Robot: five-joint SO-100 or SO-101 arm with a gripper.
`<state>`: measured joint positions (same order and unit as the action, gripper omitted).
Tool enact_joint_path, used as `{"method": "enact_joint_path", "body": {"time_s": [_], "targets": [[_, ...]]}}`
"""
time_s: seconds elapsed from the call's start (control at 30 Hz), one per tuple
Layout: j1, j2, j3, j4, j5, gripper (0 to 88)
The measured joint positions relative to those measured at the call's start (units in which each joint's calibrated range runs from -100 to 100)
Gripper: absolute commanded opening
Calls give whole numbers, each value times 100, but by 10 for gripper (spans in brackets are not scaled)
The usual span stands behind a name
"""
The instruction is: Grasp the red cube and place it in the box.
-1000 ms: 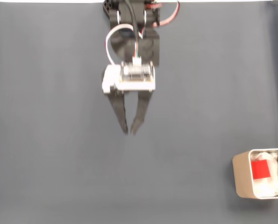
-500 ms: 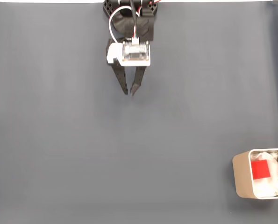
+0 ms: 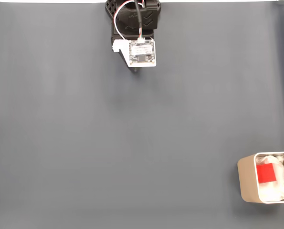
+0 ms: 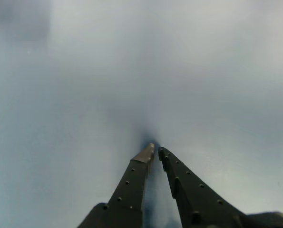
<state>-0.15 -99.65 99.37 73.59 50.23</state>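
the red cube (image 3: 266, 173) lies inside the box (image 3: 247, 179); the pincer (image 4: 155, 151) is closed, empty.

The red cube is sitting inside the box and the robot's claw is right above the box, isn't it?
Not quite. The red cube is inside the box, at the bottom right of the fixed view. But the gripper is not above it: it is far away, at the top of that view, folded in by the arm's base.
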Motion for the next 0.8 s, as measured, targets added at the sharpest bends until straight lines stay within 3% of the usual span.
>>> {"method": "enact_joint_path", "body": {"time_s": [0.8], "targets": [[-15,-35,0,119,-44,2]]}}
